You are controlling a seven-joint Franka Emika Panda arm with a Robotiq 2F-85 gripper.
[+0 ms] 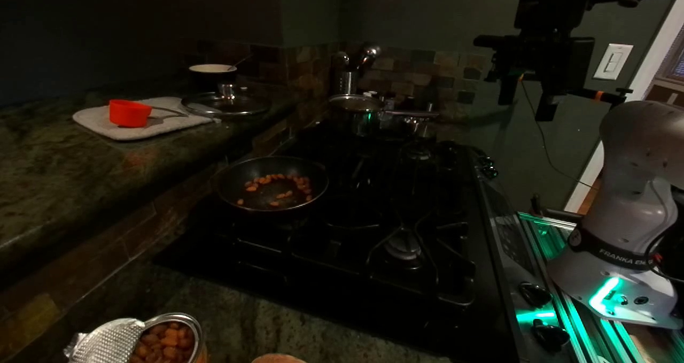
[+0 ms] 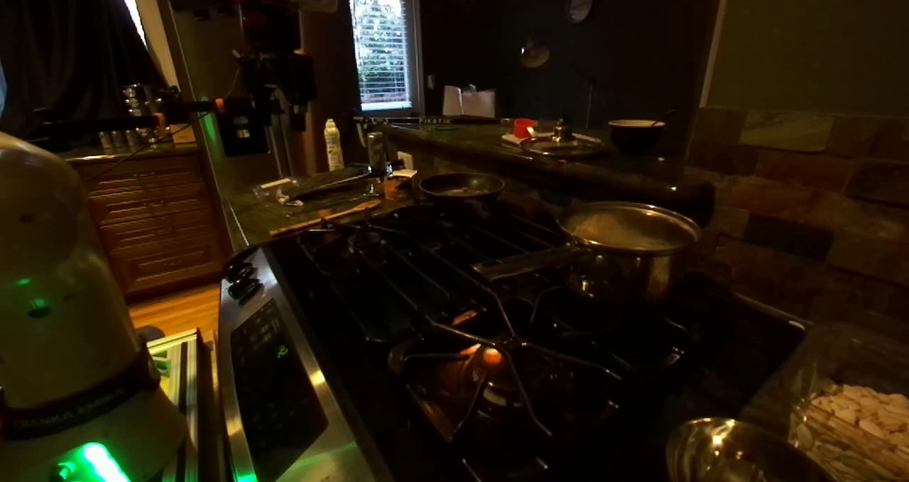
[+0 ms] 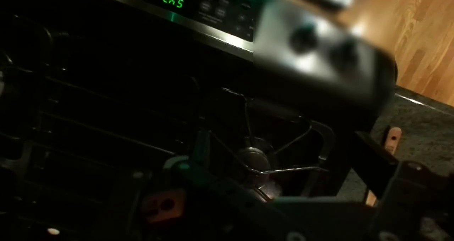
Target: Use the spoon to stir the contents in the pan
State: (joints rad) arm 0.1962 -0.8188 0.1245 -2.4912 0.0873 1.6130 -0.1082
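Observation:
A dark frying pan (image 1: 228, 184) with brown nuts (image 1: 267, 179) in it sits at the stove's far corner by the raised ledge. It also shows in an exterior view (image 2: 461, 196). A wooden spoon (image 2: 327, 218) lies on the counter along the stove's side edge. Its handle (image 3: 393, 141) shows in the wrist view, partly hidden behind a finger. My gripper (image 1: 526, 103) is high above the stove's front side, away from pan and spoon. In the wrist view my gripper (image 3: 283, 141) is open, its fingers wide apart with nothing between them.
A steel saucepan (image 2: 639, 272) with its handle stands on a back burner. The ledge holds a red cup (image 1: 130, 113), a glass lid (image 1: 227, 105) and a dark bowl (image 1: 212, 77). A can of nuts (image 1: 168, 341) and a metal bowl (image 2: 738, 453) stand beside the stove.

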